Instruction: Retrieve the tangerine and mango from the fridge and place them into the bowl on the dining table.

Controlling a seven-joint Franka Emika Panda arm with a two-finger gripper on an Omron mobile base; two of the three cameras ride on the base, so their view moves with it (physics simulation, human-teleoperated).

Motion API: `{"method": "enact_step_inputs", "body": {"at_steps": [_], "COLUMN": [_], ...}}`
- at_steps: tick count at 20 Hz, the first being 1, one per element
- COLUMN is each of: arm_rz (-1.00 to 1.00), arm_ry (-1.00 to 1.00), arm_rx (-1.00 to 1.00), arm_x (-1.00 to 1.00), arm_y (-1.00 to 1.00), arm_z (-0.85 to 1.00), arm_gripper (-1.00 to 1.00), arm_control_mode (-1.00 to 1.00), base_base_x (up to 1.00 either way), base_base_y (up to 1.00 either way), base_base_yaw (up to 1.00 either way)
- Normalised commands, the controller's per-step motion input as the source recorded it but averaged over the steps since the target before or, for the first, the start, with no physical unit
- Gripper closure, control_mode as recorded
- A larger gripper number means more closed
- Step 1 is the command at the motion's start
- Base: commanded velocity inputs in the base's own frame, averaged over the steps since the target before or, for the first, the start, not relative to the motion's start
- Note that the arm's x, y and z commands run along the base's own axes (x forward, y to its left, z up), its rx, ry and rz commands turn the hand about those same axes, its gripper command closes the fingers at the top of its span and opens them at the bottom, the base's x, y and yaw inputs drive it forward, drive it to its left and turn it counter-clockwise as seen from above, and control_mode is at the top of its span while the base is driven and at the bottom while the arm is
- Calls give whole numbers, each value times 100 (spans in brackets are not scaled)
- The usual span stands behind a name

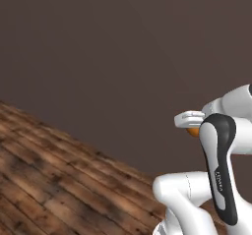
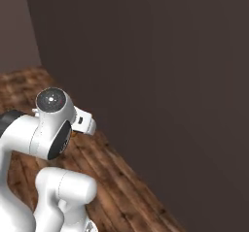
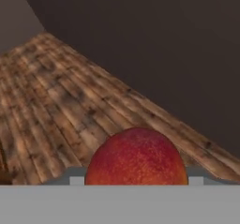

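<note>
A red-orange mango (image 3: 136, 160) sits between my fingertips, low in the hand view. The gripper (image 3: 136, 178) is shut on it, with a finger (image 3: 75, 178) showing at each side of the fruit. In the left base view the gripper (image 1: 189, 118) is raised at the right, with an orange bit of the mango (image 1: 194, 131) peeking out beneath it. In the right base view the gripper (image 2: 85, 122) juts out beside the wrist, pointing toward the wall. The fridge, the bowl, the dining table and the tangerine are out of view.
A dark brown wall (image 1: 123, 57) stands ahead, meeting a paler wall at a corner (image 2: 31, 27). Wooden plank floor (image 3: 61, 101) stretches below the gripper and to the left (image 1: 49, 180).
</note>
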Motion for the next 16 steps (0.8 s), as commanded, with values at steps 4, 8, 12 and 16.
{"method": "enact_step_inputs", "body": {"at_steps": [4, 8, 12, 16], "arm_rz": [0, 0, 0, 0], "arm_ry": [0, 0, 0, 0], "arm_rx": [0, 0, 0, 0], "arm_x": [0, 0, 0, 0], "arm_y": [0, 0, 0, 0], "arm_z": [0, 0, 0, 0], "arm_gripper": [100, 100, 100, 100], "arm_control_mode": [100, 100, 100, 100], "base_base_x": [96, 94, 92, 88], "base_base_y": [19, 17, 19, 18], "base_base_yaw": [47, 45, 43, 42]}}
